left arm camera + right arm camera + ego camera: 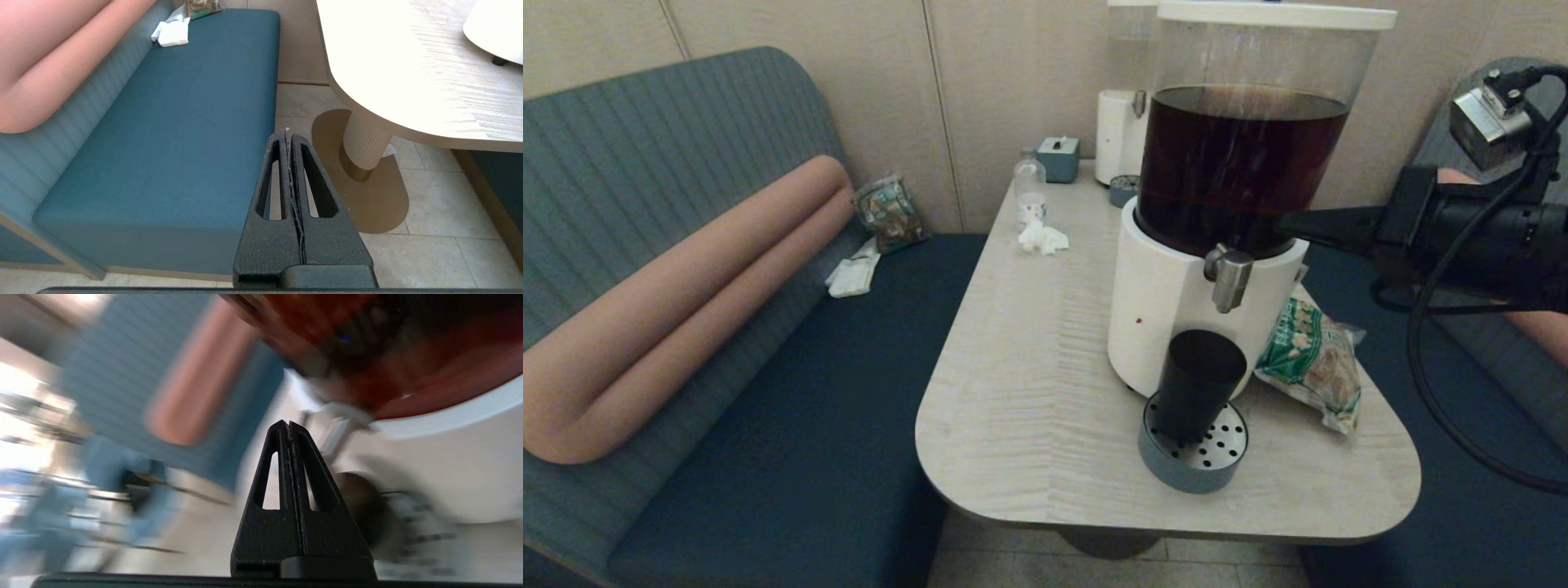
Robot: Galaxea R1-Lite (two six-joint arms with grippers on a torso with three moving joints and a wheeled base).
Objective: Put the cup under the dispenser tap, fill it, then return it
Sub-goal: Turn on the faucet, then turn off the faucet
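One cup (pixel 1199 384) stands upright on the perforated drip tray (pixel 1194 457) in the head view, directly below the dispenser tap (pixel 1228 278), so the drink would fall straight into it. The right gripper (pixel 1286 222) reaches in from the right with its fingers clenched together and empty, its tip against the dispenser (pixel 1201 245) just beside the tap, above the cup and apart from it, probably to work the tap. Beside the base lies a snack bag (pixel 1311 359).

From the left wrist, the left gripper (pixel 288 136) hangs clenched and empty off the table (pixel 392 81), over the floor beside the bench (pixel 184 122), parked.

From the right wrist, the clenched right gripper (pixel 286 424) points toward the blurred tap (pixel 339 420); the cup (pixel 361 506) sits beyond it.
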